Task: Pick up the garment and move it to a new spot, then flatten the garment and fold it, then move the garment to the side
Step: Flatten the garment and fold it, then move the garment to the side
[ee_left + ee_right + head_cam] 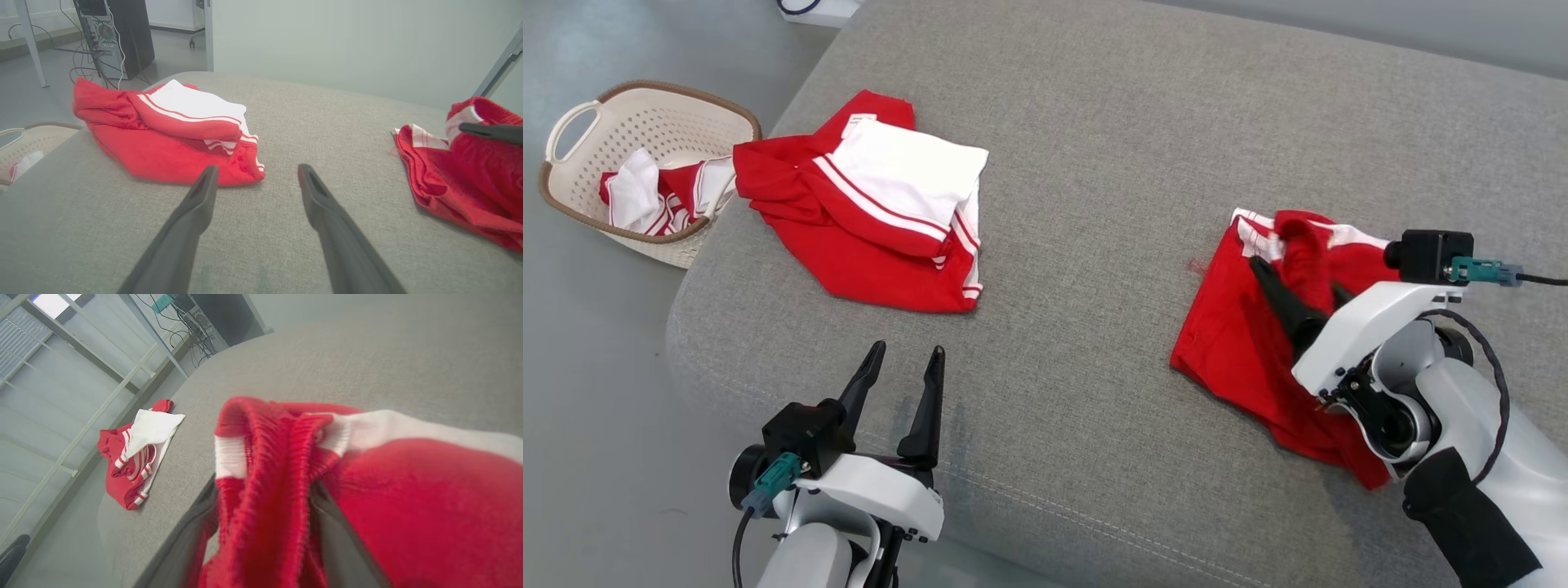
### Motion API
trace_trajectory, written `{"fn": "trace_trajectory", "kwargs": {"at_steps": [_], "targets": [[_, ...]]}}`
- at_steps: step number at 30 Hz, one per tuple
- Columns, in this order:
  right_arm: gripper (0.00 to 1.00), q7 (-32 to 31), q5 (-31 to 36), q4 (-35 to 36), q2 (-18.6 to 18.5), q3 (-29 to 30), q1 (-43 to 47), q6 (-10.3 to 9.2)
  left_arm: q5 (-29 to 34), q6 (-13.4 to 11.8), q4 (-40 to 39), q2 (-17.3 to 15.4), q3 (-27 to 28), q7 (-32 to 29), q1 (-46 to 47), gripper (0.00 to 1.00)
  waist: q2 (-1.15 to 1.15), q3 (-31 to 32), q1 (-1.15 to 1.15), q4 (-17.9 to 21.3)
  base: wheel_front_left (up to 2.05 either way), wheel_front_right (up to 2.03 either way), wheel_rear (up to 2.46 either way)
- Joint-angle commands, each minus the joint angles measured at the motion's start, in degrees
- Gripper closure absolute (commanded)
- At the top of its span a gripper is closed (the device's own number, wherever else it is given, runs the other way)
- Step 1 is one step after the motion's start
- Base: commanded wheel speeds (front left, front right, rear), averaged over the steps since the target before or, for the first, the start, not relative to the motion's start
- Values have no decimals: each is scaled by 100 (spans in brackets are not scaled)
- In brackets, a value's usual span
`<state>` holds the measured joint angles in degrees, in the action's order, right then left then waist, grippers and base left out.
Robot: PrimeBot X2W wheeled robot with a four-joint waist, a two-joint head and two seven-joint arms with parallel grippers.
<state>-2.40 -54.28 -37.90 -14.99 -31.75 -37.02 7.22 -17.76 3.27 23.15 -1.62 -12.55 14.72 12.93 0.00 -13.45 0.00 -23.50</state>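
Red garment (1225,343) is being shown lying crumpled on the right part of the grey sofa cushion (1094,147), with its white-banded edge turned toward the far side. The right gripper (1297,274) is being held low over it. The two dark fingers are standing apart, and the ribbed red waistband is bunched up between them. In the right wrist view a sliver of grey is being seen between one finger and the cloth, so the fold is not being clamped.

The left gripper (908,349) is being held just above the cushion's near edge. Its fingers are spread wide and nothing is being touched by them.

A second red-and-white garment (874,212) is lying folded on the left part of the cushion, well apart from the first. Beside that end, a cream laundry basket (645,86) is standing on the floor, with more red-and-white clothing (645,196) inside.
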Motion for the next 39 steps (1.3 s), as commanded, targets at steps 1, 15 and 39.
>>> {"fn": "trace_trajectory", "kwargs": {"at_steps": [1, 15, 39], "targets": [[0, 128, 45, 116, 56, -36, -164, 26, -50, -65, -149, -126, 169, 28, -10, 0, 0, -46, 0, -41, 0, 0, 0], [0, 928, -273, 710, -345, 950, -363, 26, 114, -111, -317, -126, 354, 28, 23, 0, 0, 153, 0, 543, 0, 0, 0], [0, 882, -737, 470, 147, 811, 1265, 26, 234, -15, -347, -126, 401, 28, 54, 0, 0, 97, 0, 441, 0, 0, 0]]}}
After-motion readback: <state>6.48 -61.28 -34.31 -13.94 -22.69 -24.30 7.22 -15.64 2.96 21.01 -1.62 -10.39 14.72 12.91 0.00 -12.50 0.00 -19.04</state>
